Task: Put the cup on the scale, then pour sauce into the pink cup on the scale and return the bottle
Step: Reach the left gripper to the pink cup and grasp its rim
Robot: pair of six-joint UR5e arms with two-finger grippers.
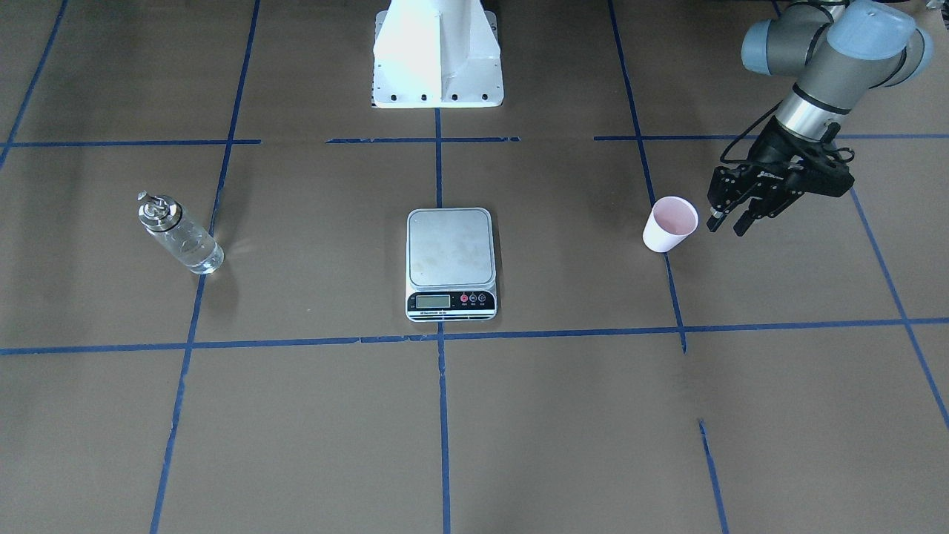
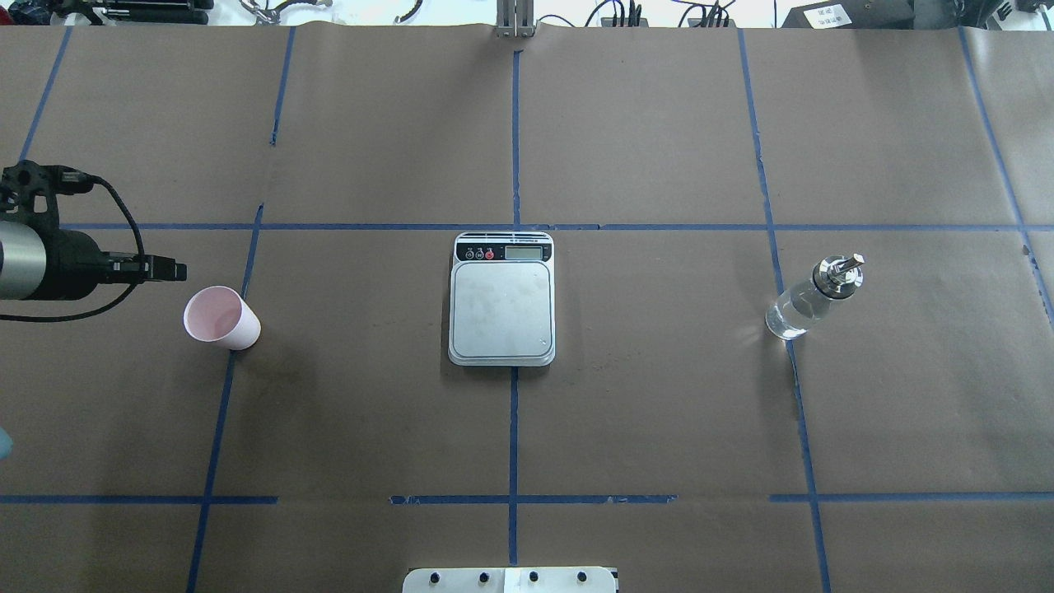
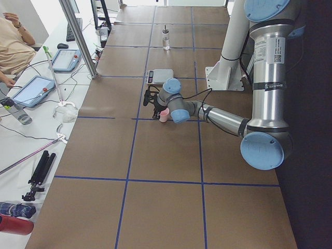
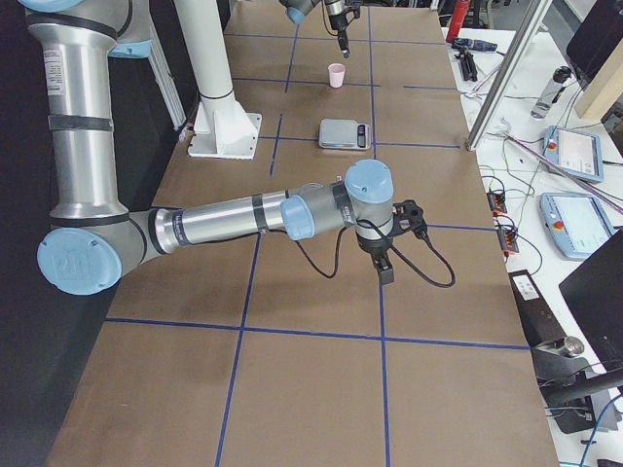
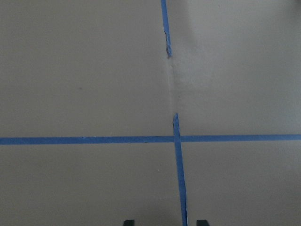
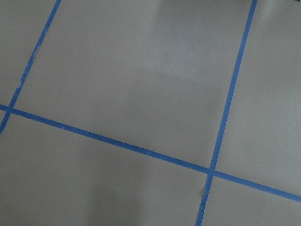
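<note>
Since the cup (image 1: 669, 225) stands upright on the brown table (image 1: 563, 415) and not yet on the scale (image 1: 450, 256), the front-facing view shows where the first step stands: the left gripper (image 1: 726, 228) hangs just beside the cup, fingers spread wide and empty, with the cup at about nine o'clock from them. The bottle (image 1: 180, 236) of clear sauce (image 1: 194, 248) stands well apart, at nine o'clock of the scale. From overhead, the cup lies at roughly four o'clock of the fingers and apart from them, and the scale is at three o'clock of the cup. In the left side view the fingers seem close to the cup, though it is too small to say whether they touch. In the right side view the right gripper (image 4: 386, 272) hangs over bare table, well apart from the cup; I cannot tell whether it is open or closed. The left wrist view shows only two dark fingertips (image 5: 128, 221) set wide over blue tape (image 5: 177, 165), and no cup. The right wrist view shows only tape. The left arm is plainly the nearer, and the cup's long axis is vertical, so a sideways close on its wall looks apt.
</note>
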